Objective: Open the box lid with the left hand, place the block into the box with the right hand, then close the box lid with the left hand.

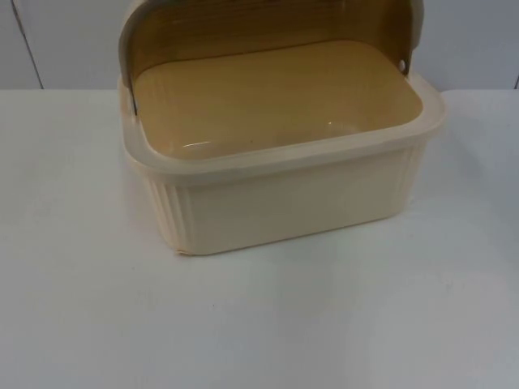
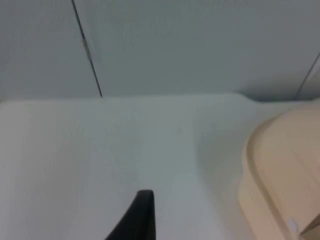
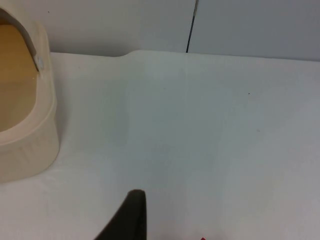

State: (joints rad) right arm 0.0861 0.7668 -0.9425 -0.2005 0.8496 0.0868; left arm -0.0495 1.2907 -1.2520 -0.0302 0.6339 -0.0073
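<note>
The left gripper (image 2: 142, 220) hangs over bare table, one black fingertip (image 2: 144, 210) poking into its wrist view, and that single tip is all there is to judge by, so I can't tell whether that pincer is apart or together. Off to that fingertip's side sits the cream box (image 2: 280, 170), cut off at the frame edge, just a curved rim and a slice of wall. Ahead of the pincer the white table (image 2: 125, 145) runs out to the grey partition wall (image 2: 200, 45), a dark seam running down its panels.

From the top view, the box (image 1: 276, 203) stands in the middle of the table (image 1: 259, 324), ribbed cream walls, a pale rim, a tan floor inside with nothing lying on it. Its lid (image 1: 268, 28) is swung up and back, cropped by the frame's top edge. The wall (image 1: 65, 40) rises behind.

Over to the right gripper (image 3: 131, 220): again one dark fingertip (image 3: 132, 210) above the table (image 3: 200, 125), state impossible to call. The box (image 3: 27, 135) stands off to its side, open, cut by the frame. Near the fingertip, at the frame's edge, there's a tiny red speck (image 3: 202, 238), too small to identify. The wall (image 3: 250, 25) closes the scene behind.
</note>
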